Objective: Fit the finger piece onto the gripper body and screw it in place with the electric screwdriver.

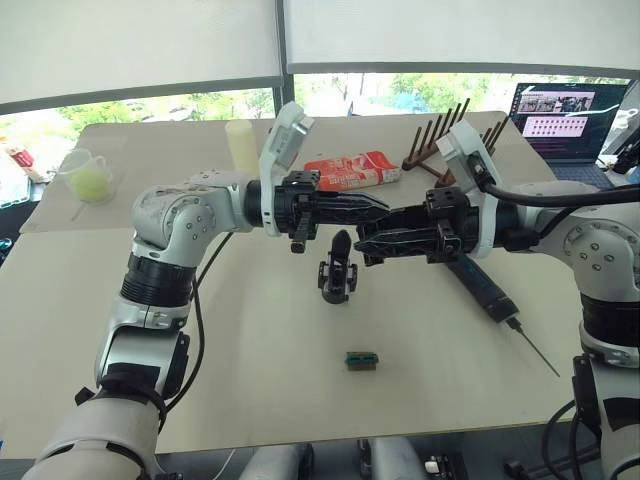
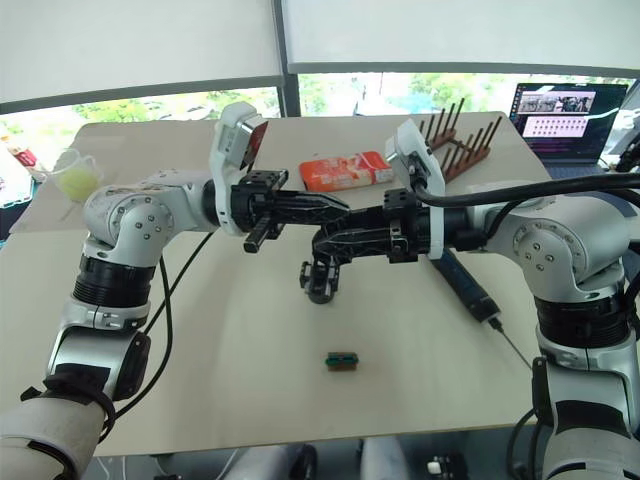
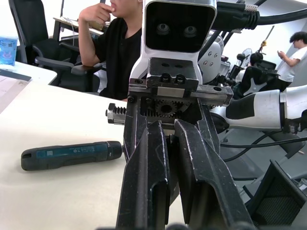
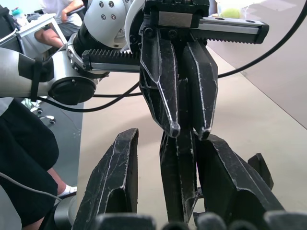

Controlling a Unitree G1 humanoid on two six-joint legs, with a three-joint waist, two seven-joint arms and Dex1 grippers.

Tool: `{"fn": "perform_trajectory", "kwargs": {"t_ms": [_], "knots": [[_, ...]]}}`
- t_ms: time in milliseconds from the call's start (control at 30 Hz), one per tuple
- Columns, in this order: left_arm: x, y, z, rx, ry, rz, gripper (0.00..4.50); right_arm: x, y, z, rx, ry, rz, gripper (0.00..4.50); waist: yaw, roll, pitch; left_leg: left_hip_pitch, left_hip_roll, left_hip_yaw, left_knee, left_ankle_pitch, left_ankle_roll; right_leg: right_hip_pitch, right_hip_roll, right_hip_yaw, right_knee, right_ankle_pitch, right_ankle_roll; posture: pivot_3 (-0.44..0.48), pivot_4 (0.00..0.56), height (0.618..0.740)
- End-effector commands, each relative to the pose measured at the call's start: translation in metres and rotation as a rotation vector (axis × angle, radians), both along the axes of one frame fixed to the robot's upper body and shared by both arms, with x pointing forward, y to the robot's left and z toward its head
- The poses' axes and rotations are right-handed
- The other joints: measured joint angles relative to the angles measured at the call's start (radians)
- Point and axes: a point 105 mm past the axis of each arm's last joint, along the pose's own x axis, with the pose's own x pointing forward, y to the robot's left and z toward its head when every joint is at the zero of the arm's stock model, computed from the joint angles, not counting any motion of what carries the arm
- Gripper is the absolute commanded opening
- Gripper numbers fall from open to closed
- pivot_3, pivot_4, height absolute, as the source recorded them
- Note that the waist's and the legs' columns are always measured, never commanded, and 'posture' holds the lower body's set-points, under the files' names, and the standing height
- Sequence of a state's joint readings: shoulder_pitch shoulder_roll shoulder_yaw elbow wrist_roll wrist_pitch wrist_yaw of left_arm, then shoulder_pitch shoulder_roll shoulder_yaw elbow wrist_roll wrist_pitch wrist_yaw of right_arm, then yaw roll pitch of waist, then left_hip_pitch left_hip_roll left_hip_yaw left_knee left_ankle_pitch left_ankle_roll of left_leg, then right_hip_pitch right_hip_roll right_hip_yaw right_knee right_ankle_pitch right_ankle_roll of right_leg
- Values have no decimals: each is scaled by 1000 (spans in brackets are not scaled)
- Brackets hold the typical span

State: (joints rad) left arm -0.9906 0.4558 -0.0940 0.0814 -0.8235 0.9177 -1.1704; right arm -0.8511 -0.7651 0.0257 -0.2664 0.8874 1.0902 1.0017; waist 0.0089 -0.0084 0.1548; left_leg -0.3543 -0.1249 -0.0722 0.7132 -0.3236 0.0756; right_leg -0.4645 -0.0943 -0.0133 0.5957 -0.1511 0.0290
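Observation:
My two grippers meet tip to tip above the middle of the table. The left gripper (image 1: 383, 207) points right and is shut on the finger piece (image 4: 178, 177), a narrow black wedge. The wedge reaches in between the fingers of my right gripper (image 1: 364, 240), which points left and stands open around it, one finger (image 4: 230, 187) close against the wedge. Just below them the gripper body (image 1: 338, 270) stands on the table with one black finger pointing up. The electric screwdriver (image 1: 487, 288) lies on the table under my right forearm, its thin bit toward the front edge.
A small green-brown block (image 1: 361, 360) lies near the front of the table. At the back are an orange packet (image 1: 350, 170), a wooden peg rack (image 1: 440, 150), a pale yellow cylinder (image 1: 240, 145), a cup (image 1: 88, 178) and a laptop (image 1: 565, 115). A seated person (image 3: 112, 43) is beyond the table.

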Motion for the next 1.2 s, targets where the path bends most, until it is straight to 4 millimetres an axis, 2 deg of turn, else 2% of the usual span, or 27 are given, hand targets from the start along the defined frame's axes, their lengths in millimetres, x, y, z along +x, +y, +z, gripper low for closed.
{"fn": "perform_trajectory", "kwargs": {"t_ms": [33, 67, 167, 233, 267, 467, 533, 567, 767, 800, 900, 967, 1100, 1200], "knots": [[-5, 2, 12, -19, -57, -13, 0, -6, 0, 13, 9, -56, 30, 1988, 0, 0, 0, 0, 0, 0, 0, 0, 0, 0, 0, 0, 0, 0, 0, 0, 150, 740], [-5, 2, 12, -19, -58, -13, 0, -6, 0, 13, 8, -55, 30, 1988, 0, 0, 0, 0, 0, 0, 0, 0, 0, 0, 0, 0, 0, 0, 0, 0, 150, 740], [-5, 1, 11, -19, -58, -14, 0, -5, -1, 14, 11, -50, 23, 1186, 0, 0, 0, 0, 0, 0, 0, 0, 0, 0, 0, 0, 0, 0, 0, 0, 150, 740], [-6, 1, 10, -18, -61, -18, 0, -5, -1, 14, 15, -47, 24, 473, 0, 0, 0, 0, 0, 0, 0, 0, 0, 0, 0, 0, 0, 0, 0, 0, 150, 740], [-6, 1, 10, -17, -61, -18, 0, -5, -1, 14, 16, -46, 24, 353, 0, 0, 0, 0, 0, 0, 0, 0, 0, 0, 0, 0, 0, 0, 0, 0, 150, 740], [-3, 2, 4, 9, -69, -3, 0, -7, 0, 13, 15, -57, 37, 354, 0, 0, 0, 0, 0, 0, 0, 0, 0, 0, 0, 0, 0, 0, 0, 0, 150, 740], [0, 11, -4, 59, -128, 19, 893, -8, 1, 11, 19, -92, 41, 354, 0, 0, 0, 0, 0, 0, 0, 0, 0, 0, 0, 0, 0, 0, 0, 0, 150, 740], [1, 17, -7, 80, -157, 26, 1189, -9, 1, 11, 19, -108, 42, 354, -1, 0, 0, 0, 0, 0, 0, 0, 0, 0, 0, 0, 0, 0, 0, 0, 150, 740], [23, 72, -35, 252, -260, 127, 4165, -12, -3, 3, -1, -177, 41, 354, -9, 0, 0, 0, 0, 0, -1, 0, 0, -2, 1, 0, 1, 0, 0, 0, 150, 740], [29, 84, -48, 306, -288, 157, 4500, -13, -5, 2, 6, -183, 31, 354, -8, 0, 0, 0, 0, 0, -1, 0, 0, -2, 1, 0, 1, 0, 0, 0, 150, 740], [41, 102, -81, 410, -352, 211, 4500, -13, -8, 0, 24, -194, 7, 354, -2, 0, 0, 0, 0, 0, -1, 0, 0, -1, 2, -1, 0, 0, 0, 0, 150, 740], [46, 102, -107, 455, -381, 213, 4500, -13, -10, -3, 32, -195, -11, 354, 3, 0, 0, -1, -1, 0, 0, 0, 0, -1, 2, -1, -1, 0, 0, 0, 150, 740], [53, 91, -152, 507, -433, 204, 4500, -14, -12, -7, 30, -195, -34, 354, 12, 0, 0, -2, -2, 0, 1, 0, 1, -1, 2, -1, -1, 0, 0, 0, 150, 740], [62, 75, -165, 481, -462, 229, 4500, -16, -14, -10, 22, -191, -51, 354, 10, 0, 0, -4, -1, 0, 3, 0, 1, -2, -1, -1, -1, 1, -1, 0, 150, 740]]}}
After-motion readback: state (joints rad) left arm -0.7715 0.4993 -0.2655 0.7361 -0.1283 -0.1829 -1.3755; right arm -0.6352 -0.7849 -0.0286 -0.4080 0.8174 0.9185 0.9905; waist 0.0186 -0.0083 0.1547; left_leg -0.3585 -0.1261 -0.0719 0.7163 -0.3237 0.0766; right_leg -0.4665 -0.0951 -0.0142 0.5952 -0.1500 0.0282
